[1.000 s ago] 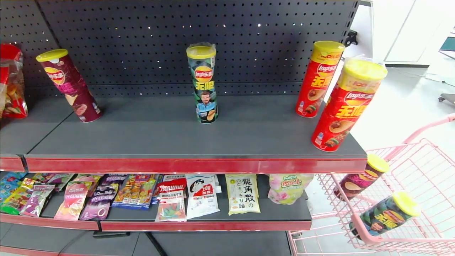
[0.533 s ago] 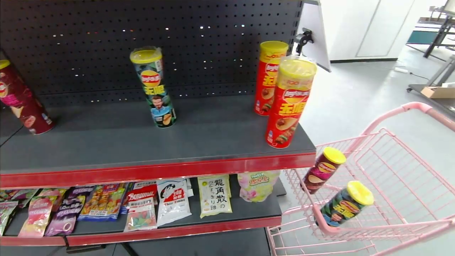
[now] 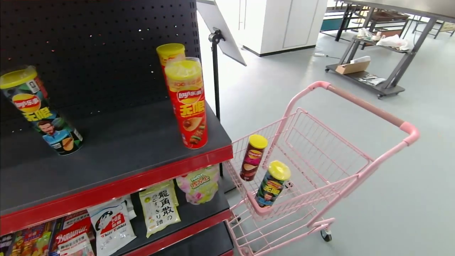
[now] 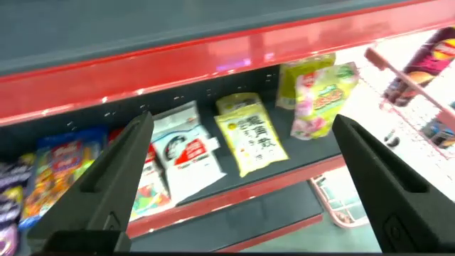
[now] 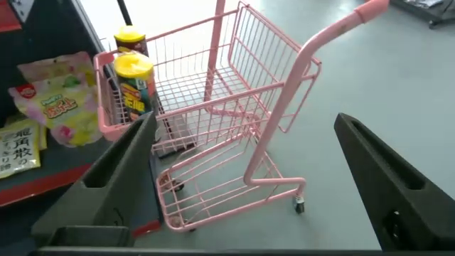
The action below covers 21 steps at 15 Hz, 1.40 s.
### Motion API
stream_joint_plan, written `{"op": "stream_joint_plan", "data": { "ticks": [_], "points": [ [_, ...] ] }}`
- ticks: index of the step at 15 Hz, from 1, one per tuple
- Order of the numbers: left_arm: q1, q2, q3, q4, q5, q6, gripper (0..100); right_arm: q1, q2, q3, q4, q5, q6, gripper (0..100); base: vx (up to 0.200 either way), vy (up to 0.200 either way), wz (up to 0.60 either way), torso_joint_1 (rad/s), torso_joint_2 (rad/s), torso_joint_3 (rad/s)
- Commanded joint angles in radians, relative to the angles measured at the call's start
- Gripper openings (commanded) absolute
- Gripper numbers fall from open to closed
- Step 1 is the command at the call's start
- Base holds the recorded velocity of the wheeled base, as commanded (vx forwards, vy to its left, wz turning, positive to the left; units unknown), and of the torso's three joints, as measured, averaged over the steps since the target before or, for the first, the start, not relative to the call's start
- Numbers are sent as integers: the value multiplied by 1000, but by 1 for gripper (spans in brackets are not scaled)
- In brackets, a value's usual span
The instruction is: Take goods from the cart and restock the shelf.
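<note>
Beside the red-edged dark metal shelf (image 3: 124, 142), we see a pink wire cart (image 3: 359, 104) holding a maroon tube can (image 3: 251, 160) and a dark green tube can (image 3: 272, 186), both yellow-lidded, leaning at its shelf-side end. Our left gripper (image 4: 243, 124) and right gripper (image 5: 245, 124) gape, holding nothing.

Pale grey floor (image 3: 391, 199), white cabinets (image 3: 284, 25) behind, cluttered dark-framed workbench (image 3: 387, 76) beyond.

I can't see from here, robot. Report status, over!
Left gripper open, right gripper open. Maroon can, dark can in pink cart. Nothing seen blocking.
</note>
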Motion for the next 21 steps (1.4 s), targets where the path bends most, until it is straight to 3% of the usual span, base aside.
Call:
{"op": "stream_joint_plan", "data": {
  "ticks": [1,9,21],
  "points": [
    [0,1,0,0,1,-1,100,0,0,0,2,1,-1,100,0,0,0,0,0,0],
    [0,1,0,0,1,-1,100,0,0,0,0,-1,-1,100,0,0,0,-42,118,69],
    [0,1,0,0,1,-1,100,0,0,0,0,-1,-1,100,0,0,0,-161,487,323]
  ]
}}
